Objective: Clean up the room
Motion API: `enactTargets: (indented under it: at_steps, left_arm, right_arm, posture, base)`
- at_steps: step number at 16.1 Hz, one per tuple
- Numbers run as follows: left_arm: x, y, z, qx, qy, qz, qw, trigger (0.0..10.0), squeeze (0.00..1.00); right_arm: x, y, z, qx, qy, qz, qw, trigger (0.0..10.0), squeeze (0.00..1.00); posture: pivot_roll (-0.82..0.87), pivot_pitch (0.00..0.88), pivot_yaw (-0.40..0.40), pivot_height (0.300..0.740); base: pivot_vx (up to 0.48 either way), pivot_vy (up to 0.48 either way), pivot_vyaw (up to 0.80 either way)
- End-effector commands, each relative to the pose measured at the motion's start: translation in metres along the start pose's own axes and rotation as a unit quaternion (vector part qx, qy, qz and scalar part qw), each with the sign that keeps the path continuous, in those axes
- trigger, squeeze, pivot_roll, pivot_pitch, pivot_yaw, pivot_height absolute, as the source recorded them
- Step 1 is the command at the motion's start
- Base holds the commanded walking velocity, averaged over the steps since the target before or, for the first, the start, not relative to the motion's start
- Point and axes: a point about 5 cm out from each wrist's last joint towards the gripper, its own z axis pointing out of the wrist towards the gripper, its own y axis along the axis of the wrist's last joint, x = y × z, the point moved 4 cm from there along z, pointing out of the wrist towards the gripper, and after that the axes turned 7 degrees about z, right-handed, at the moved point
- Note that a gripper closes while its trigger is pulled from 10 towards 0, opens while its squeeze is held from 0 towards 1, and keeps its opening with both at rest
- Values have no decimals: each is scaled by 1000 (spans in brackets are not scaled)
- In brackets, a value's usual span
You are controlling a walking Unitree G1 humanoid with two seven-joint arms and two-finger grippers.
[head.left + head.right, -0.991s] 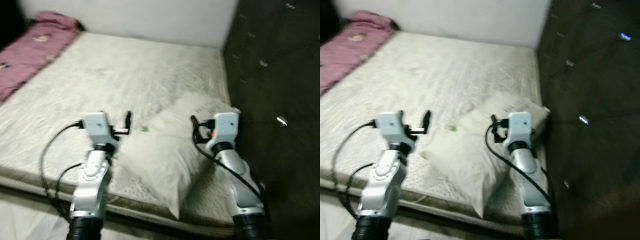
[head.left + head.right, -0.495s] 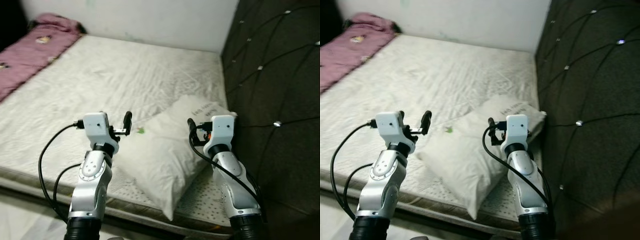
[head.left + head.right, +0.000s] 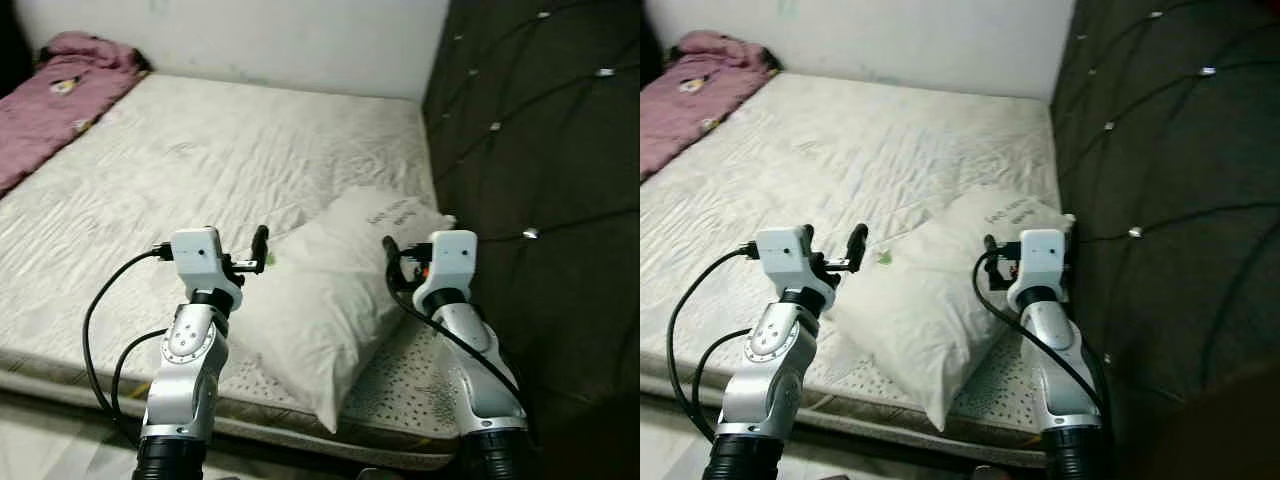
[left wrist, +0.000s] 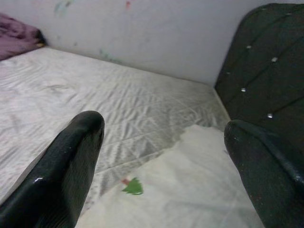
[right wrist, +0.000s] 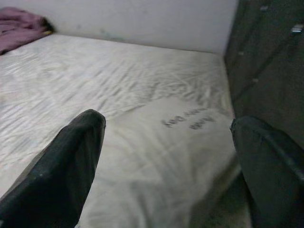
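Two tools raised over the near edge of the bed, both mine, both empty. Left tool [image 4: 161, 156] spread wide, nothing between the fingers; right tool [image 5: 166, 161] likewise released and wide, touching nothing.

Target, by my reading of the tidy-up: the plump white fabric pillow with dark printed lettering [image 3: 330, 290]. It lies askew on the bare quilted white mattress [image 3: 170, 170], one corner hanging over the near edge, its far end close against the dark tufted headboard [image 3: 540, 130]. Looks dropped rather than set; it probably belongs squared up at the head.

Left tool hovers high above the pillow's left side, near a small green scrap [image 4: 133, 186] lying on or beside the pillow. Right tool hovers over the pillow's right side, next to the headboard. Arms bracket the pillow, I judge for a two-sided grip.

Crumpled pink-purple blanket [image 3: 55, 95] heaped at the far left corner, well apart.
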Motion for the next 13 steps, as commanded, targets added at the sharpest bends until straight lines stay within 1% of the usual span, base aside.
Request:
enactTargets:
  at_steps: [1,13]
  left_arm:
    - [1,2,0,0,-1,3,1000,10000,0]
    - [2,-1,-1,5,5,4,1000,10000,0]
  right_arm:
    - [5,7,2,-12,10,-2,1000,10000,0]
    - [7,7,0,-12,20,-2,1000,10000,0]
  posture:
    - [-11,0,-3,740]
    - [-13,0,-6,740]
  base:
    - [0,0,0]
    - [0,0,0]
